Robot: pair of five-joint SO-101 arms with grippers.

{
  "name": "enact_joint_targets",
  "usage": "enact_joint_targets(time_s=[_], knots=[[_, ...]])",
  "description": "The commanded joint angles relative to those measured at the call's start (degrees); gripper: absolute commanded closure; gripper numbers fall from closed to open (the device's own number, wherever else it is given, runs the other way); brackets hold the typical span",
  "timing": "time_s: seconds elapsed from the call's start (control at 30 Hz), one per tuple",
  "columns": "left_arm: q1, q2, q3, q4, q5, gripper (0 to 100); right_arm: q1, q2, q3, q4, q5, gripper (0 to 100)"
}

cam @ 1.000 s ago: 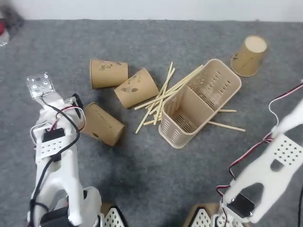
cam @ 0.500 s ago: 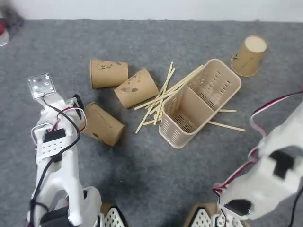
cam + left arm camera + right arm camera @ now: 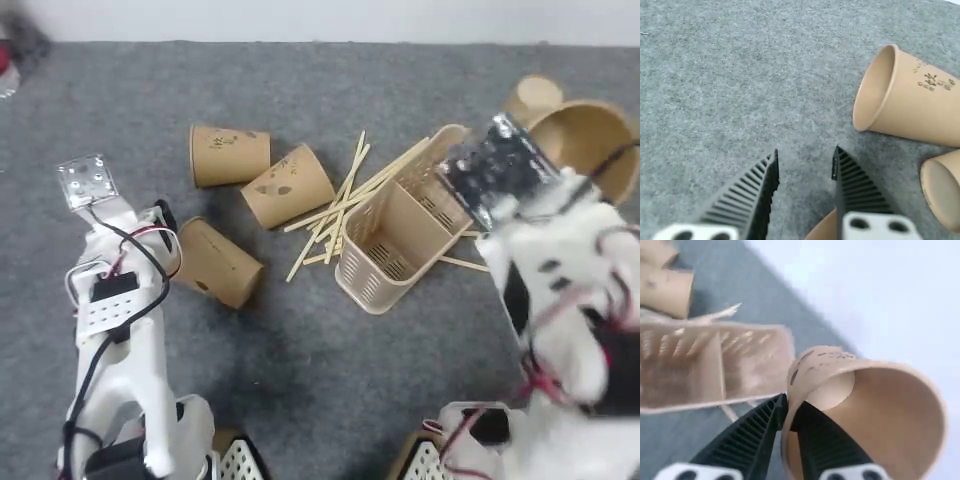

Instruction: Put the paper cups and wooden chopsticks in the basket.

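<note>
Presently, the right gripper (image 3: pixel 788 406) is clamped on the thin rim of one paper cup (image 3: pixel 590 148), one ribbed black jaw inside the mouth and one outside. The rim is squeezed out of round at the pinch. This cup is tan kraft paper, conical, its open mouth turned up toward the high view. It is held at the far right, just beside the far end of the basket (image 3: pixel 372 282).

The basket is beige plastic, rectangular, with slotted walls and a divider making two compartments. No cup or stick can be seen inside it.

Wooden chopsticks (image 3: pixel 340 200), pale and slender, lie fanned on the mat against the basket's left side, with a few showing to its right.

Three more cups lie on their sides to the left: far-left cup (image 3: pixel 230 155), middle cup (image 3: pixel 288 187) and near-left cup (image 3: pixel 218 262).

The left gripper (image 3: pixel 805 154) is released, its serrated jaws parted over the grey felt mat (image 3: pixel 300 380), just beside the near-left cup.
</note>
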Motion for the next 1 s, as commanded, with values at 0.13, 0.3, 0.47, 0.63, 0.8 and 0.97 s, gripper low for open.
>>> enact_joint_targets(time_s=[0.13, 0.3, 0.47, 0.63, 0.8, 0.97], knots=[[0.4, -0.2, -0.4, -1.3, 0.1, 82, -8.7, -0.7, 4.8, 2.2, 0.4, 99.0], [0.4, -0.2, -0.4, -1.3, 0.1, 82, -11.6, 4.8, 4.8, 2.1, 0.4, 99.0], [0.4, -0.2, -0.4, -1.3, 0.1, 82, -11.4, 10.2, 3.9, 0.4, 0.4, 99.0], [0.4, -0.2, -0.4, -1.3, 0.1, 82, -10.4, 11.1, 3.7, -1.5, 0.6, 98.8], [0.4, -0.2, -0.4, -1.3, 0.1, 82, -8.5, 14.7, 3.6, -1.5, 0.8, 96.5], [0.4, -0.2, -0.4, -1.3, 0.1, 82, -6.5, 15.5, 3.6, -2.3, 0.5, 76.1]])
